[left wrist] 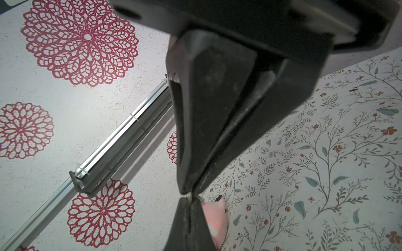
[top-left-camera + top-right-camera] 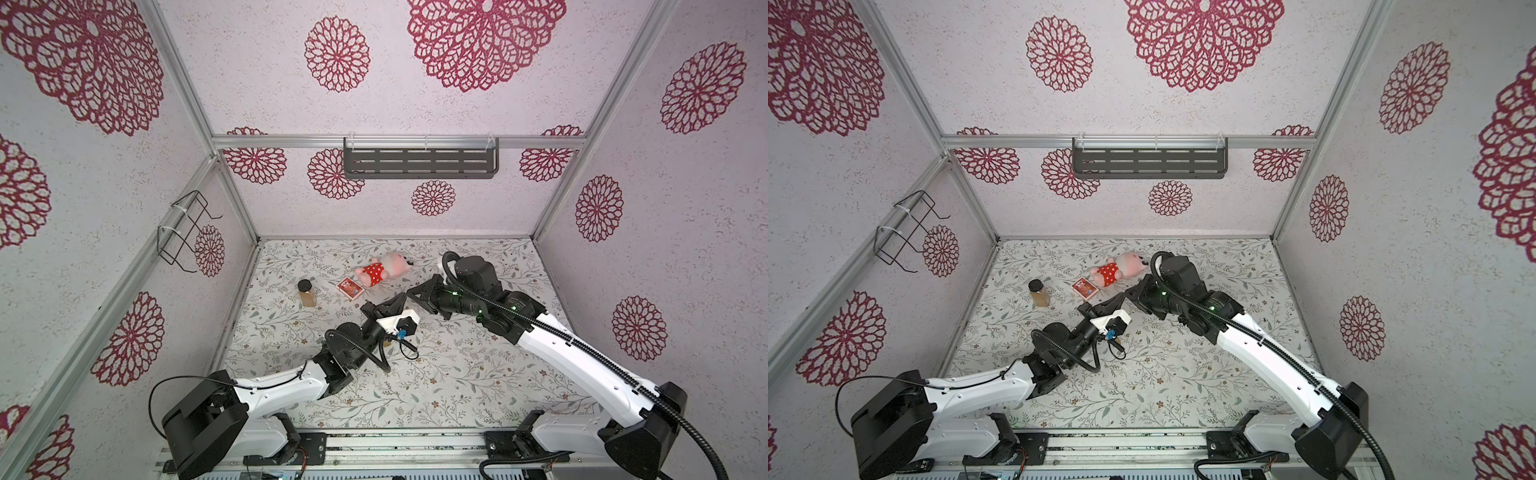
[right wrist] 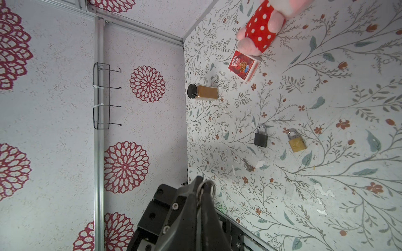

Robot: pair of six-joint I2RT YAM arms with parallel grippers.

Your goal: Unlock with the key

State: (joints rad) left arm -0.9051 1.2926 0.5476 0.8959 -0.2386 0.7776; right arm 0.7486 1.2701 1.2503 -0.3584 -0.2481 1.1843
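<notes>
Right up against the lens in the left wrist view, the left pincer (image 1: 190, 190) was clamped tight with no gap between its jaws. A thin sliver of metal poked out of its tip, and it looked like the key (image 1: 192, 195). The right pincer (image 1: 191, 201) sat nose to nose with it, also pressed closed on that same bit of metal. In the right wrist view the key ring (image 3: 208, 186) was looped at the right pincer's tip. In both top views the two tips met in mid-air over the middle of the tabletop (image 2: 457, 374), so the key was up off the surface, pinched from both ends.

Honestly it looked like a handover or a regrip: key in hand, lock not touched yet. The black padlock (image 3: 261, 137) and the brass padlock (image 3: 296, 141) lay flat near each other but apart, and both shackles seemed closed. A second key (image 3: 248, 167) lay near the black one. There was no telling which padlock the held key fit.

Next move, as a guess: one pincer would have to let go so the blade stuck out free. Then one arm would steady a padlock while the other lined the blade up with the keyhole. With a tiny slot on a flat-lying lock, alignment would be the fiddly part. The spice jar (image 3: 204, 93), card box (image 3: 243, 66) and plush toy (image 3: 261, 30) sat farther back, out of the way.
</notes>
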